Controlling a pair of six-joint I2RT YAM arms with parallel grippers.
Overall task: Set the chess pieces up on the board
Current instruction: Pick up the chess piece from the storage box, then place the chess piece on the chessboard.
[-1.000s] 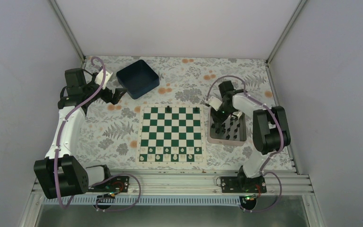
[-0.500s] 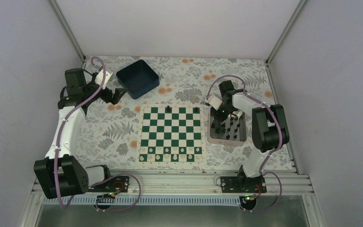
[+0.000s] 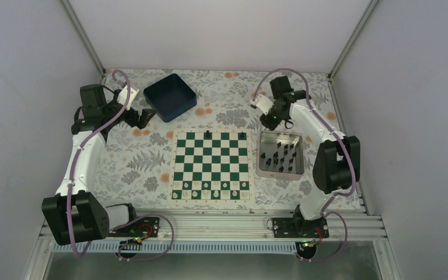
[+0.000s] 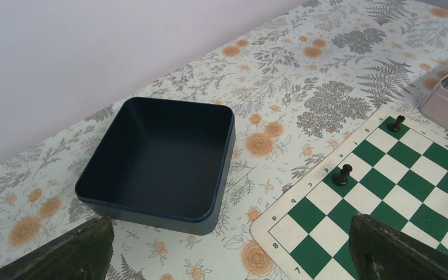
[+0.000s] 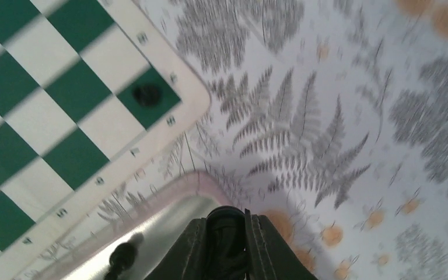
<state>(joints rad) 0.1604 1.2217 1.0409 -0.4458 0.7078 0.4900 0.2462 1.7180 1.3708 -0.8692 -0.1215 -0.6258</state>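
One board [image 3: 212, 165] of green and white squares lies flat at the middle of the flowered table [image 3: 233, 99]. Two black chess pieces stand on its far row, well apart from each other: one on a square left of the middle [image 3: 209, 134] and one on the far right corner square [image 3: 244, 135]. In the left wrist view the same two show upright, each on a green square. Small white pieces [image 3: 211, 189] fill part of the board's two near rows; they are too small to count.

One silver tray [image 3: 261, 169] lies just beside the board's right edge. A loose cluster of black pieces [image 3: 280, 156] stands inside it; the exact number cannot be told.

One dark blue bin [image 3: 170, 97] sits beyond the board's far left corner, apart from it, with nothing seen inside.

There are two arms and two tools. The left tool [image 3: 146, 115] hangs near the bin's left side with its fingers [image 4: 64, 256] spread wide and nothing between them. The right tool [image 5: 226, 248] hovers above the far edge of the tray, its fingers drawn narrow on a single dark, round-topped held piece [image 5: 224, 224]. Below it the right wrist view shows the tray's rim, one black piece in the tray and the board's corner piece.
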